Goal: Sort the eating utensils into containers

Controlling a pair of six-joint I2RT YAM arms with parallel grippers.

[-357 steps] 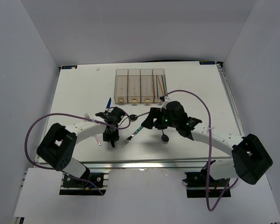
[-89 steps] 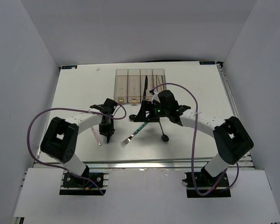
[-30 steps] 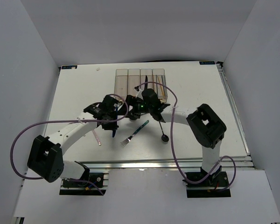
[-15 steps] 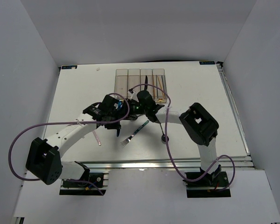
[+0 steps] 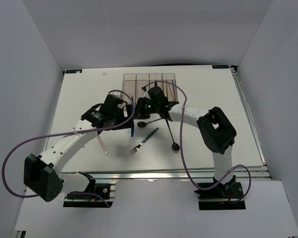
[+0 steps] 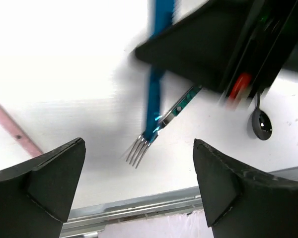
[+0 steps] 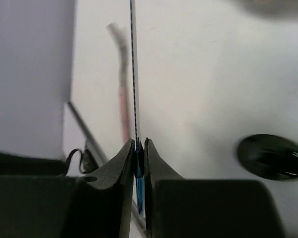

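The blue knife (image 7: 134,74) is held roughly level over the table, and my right gripper (image 7: 139,144) is shut on its handle. In the top view the blue knife (image 5: 132,130) is just in front of the containers (image 5: 130,79), between both grippers. My left gripper (image 6: 139,144) is open, fingers wide apart, with the blue knife (image 6: 156,94) beyond them and untouched. Below lies a teal-handled fork (image 6: 164,124). The containers are clear bins in a row, with chopsticks (image 5: 173,94) in the rightmost one.
On the table lie a teal fork (image 5: 145,140), a pink-handled fork (image 5: 104,146), a black spoon (image 5: 175,146) and a second black spoon (image 5: 142,124). Both arms meet close together in front of the bins. The metal front rail (image 6: 139,206) runs along the table edge.
My left gripper has opened and let go of the blue knife. My right gripper has shut on it, and both arms have shifted slightly toward the bins.
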